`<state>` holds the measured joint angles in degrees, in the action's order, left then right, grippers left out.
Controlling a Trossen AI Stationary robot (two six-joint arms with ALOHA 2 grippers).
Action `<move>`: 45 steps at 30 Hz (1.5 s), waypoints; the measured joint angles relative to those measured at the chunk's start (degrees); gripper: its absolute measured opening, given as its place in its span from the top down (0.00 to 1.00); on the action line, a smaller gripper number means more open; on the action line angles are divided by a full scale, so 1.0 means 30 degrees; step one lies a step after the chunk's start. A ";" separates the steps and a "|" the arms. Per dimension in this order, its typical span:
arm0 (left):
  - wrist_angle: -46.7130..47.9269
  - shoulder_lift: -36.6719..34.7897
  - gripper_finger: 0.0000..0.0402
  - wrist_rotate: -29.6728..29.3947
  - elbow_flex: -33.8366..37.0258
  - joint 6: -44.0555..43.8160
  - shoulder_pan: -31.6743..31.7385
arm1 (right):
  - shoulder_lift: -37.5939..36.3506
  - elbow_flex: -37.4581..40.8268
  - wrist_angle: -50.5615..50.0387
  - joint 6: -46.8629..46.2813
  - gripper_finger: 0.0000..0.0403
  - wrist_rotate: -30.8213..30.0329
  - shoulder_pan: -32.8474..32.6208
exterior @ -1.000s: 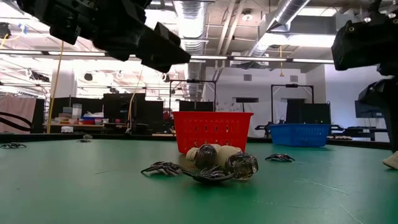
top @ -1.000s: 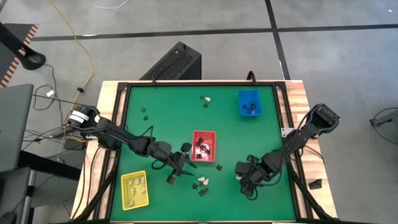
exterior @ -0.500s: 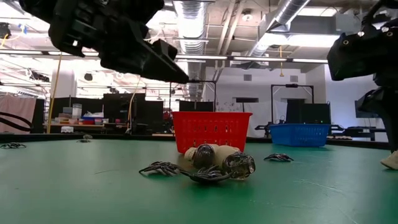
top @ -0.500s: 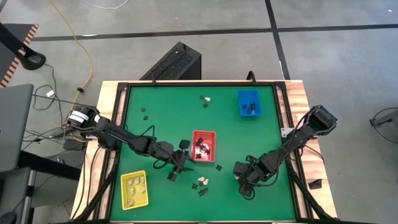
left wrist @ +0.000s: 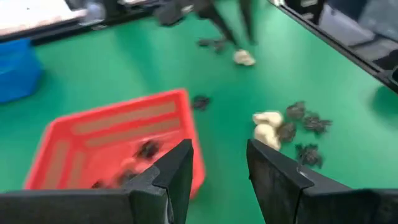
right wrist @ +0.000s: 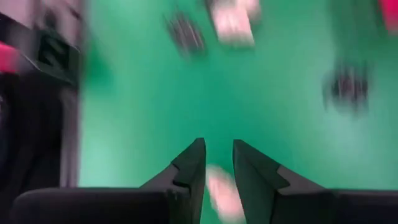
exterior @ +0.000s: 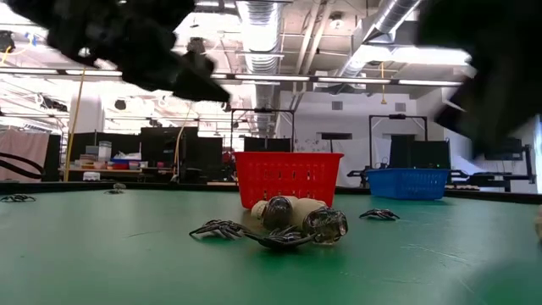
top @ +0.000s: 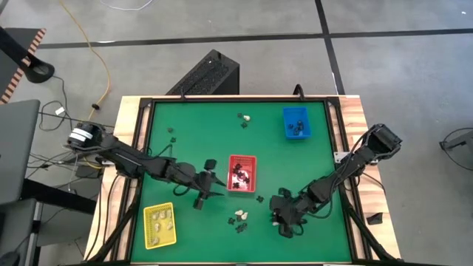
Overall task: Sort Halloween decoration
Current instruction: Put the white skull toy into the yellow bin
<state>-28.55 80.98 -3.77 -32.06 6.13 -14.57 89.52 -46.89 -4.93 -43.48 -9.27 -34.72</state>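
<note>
The right gripper, jaws narrowly apart and empty above a cream decoration; the left gripper hung apart, empty. Tiny, light, rigid-looking; pinch across its middle.

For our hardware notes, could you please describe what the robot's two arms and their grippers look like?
Both arms are dark, slim and multi-jointed, with thin black cables running along them. The left gripper and the right gripper each have two matte black, wedge-shaped fingers with angular tips. A white band shows on the left arm near its base.
</note>
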 joint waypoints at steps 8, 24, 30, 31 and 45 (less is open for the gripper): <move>-0.5425 -0.3576 0.65 0.0132 0.4563 -0.2160 0.0650 | -0.0022 -0.0183 0.2463 0.2829 0.75 0.1181 0.0818; -0.5306 -0.3508 0.65 0.0325 0.4337 -0.1711 0.0225 | -0.0029 -0.1173 -0.1832 0.9106 0.74 0.2148 -0.1202; -0.5299 -0.3508 0.65 0.0293 0.4337 -0.1631 0.0226 | -0.0029 -0.1173 -0.2848 0.9856 0.74 0.2111 -0.1151; -0.5299 -0.3508 0.65 0.0293 0.4337 -0.1626 0.0230 | -0.0029 -0.1173 -0.2762 1.0273 0.74 0.2104 -0.1136; -0.5124 -0.3501 0.65 0.0164 0.4337 -0.1616 0.0225 | 0.1773 -0.1397 -0.2716 1.1677 0.74 0.1516 -0.1005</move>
<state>-43.92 70.48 -3.28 -19.05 1.28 -13.89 94.83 -51.09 -13.08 -8.45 -4.73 -37.74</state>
